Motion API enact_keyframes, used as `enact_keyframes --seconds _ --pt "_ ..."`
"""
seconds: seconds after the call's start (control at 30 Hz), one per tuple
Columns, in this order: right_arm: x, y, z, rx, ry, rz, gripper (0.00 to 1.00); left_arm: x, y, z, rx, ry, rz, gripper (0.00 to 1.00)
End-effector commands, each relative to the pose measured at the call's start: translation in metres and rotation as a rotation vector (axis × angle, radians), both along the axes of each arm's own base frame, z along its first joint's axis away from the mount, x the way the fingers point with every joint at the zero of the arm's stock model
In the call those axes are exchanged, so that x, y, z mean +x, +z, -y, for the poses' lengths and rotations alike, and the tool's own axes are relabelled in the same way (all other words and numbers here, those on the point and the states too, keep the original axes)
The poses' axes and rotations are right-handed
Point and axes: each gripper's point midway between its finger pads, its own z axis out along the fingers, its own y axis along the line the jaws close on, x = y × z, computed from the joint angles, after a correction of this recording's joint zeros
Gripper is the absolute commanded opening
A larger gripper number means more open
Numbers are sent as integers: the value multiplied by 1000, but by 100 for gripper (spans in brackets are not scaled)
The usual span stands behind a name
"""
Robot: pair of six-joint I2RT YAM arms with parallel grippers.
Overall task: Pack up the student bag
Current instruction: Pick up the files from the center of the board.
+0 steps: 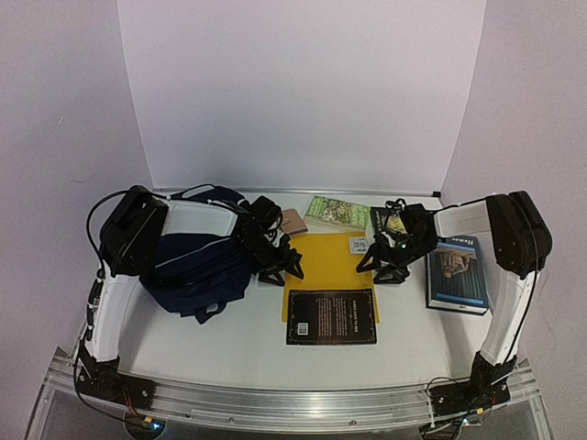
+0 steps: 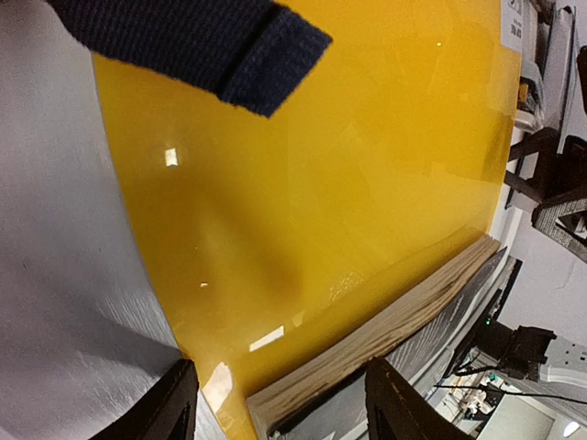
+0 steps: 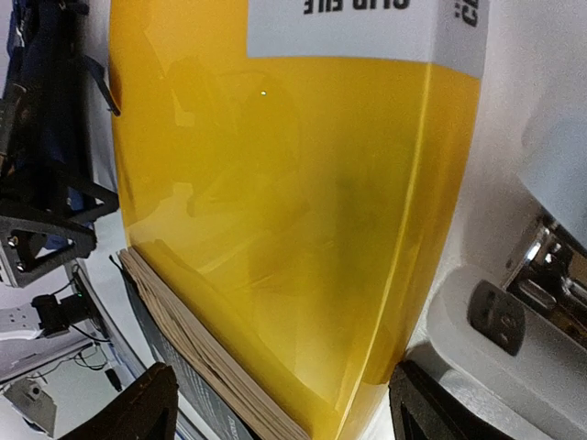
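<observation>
The student bag (image 1: 197, 261), a navy-blue backpack, lies at the left of the table under my left arm; a navy strap end (image 2: 202, 41) shows in the left wrist view. A glossy yellow folder (image 1: 335, 261) lies in the middle, with a black book (image 1: 331, 317) over its near end. My left gripper (image 1: 280, 266) is at the folder's left edge, open. Its jaws straddle the folder's corner (image 2: 312, 183) and the book's page edge (image 2: 385, 330). My right gripper (image 1: 385, 266) is at the folder's right edge, open over the folder (image 3: 275, 202), gripping nothing.
A blue book (image 1: 456, 275) lies right of the right gripper. A green book (image 1: 336, 213), a dark book (image 1: 385, 220) and a small tan item (image 1: 293, 220) lie behind the folder. A white object with a metal part (image 3: 514, 312) sits beside the folder's right edge.
</observation>
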Motion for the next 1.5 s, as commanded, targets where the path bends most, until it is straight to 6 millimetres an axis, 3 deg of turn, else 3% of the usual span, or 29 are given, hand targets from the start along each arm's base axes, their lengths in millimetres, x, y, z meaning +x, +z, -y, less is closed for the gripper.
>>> enact_keyframes --seconds 0.0,0.2,0.43,0.63,0.77,0.9,1.07,1.17,1.37,1.47 --pt "-4 -32 -11 43 -49 -82 78 -8 -37 6 22 -16 -75 60" --pt "11 14 -35 206 -45 10 69 -18 -54 8 -6 -31 -120 55" --pt "-6 66 -75 329 69 66 48 -22 -58 9 -24 -51 -132 53" --pt "-19 87 -76 338 89 111 39 -23 -57 10 -28 -60 -129 51" --pt "-29 89 -68 300 80 147 27 -23 -52 9 -31 -61 -118 50" --pt "-37 90 -64 288 90 163 21 -21 -45 10 -44 -68 -94 48" --pt "-51 116 -81 351 155 185 21 -20 -42 14 -66 -80 -86 48" --pt "-59 120 -94 376 203 187 24 -18 -42 17 -79 -81 -78 48" --pt "-59 122 -102 404 223 169 39 -18 -43 18 -85 -84 -79 49" --pt "-56 129 -106 420 227 171 51 -19 -43 17 -84 -84 -81 49"
